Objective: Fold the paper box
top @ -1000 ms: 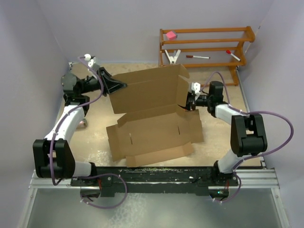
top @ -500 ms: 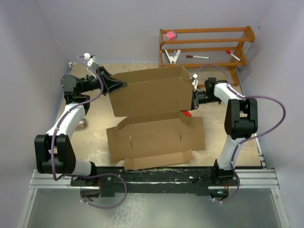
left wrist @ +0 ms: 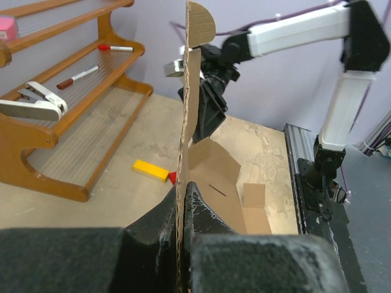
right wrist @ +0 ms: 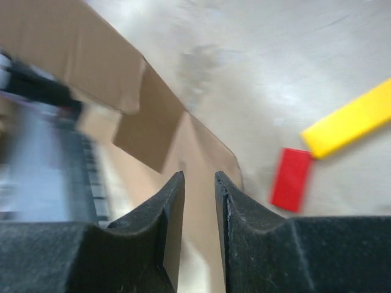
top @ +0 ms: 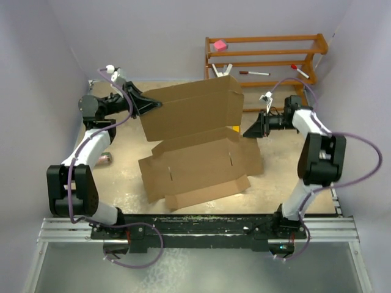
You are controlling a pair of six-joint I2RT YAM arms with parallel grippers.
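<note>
Pressure from the clamped left hand is holding upright the rear panel of the brown corrugated-cardboard paper box on the worktop, while the right hand, slightly parted and empty, is hovering beside it.

Left pincer clamped; right pincer slightly parted and empty.
The left arm stretches forward with its wrist turned inward, fingers pressed tight on the paper box panel's edge. The right arm folds at the elbow, pincer aimed left, fingers a narrow gap apart.
</note>
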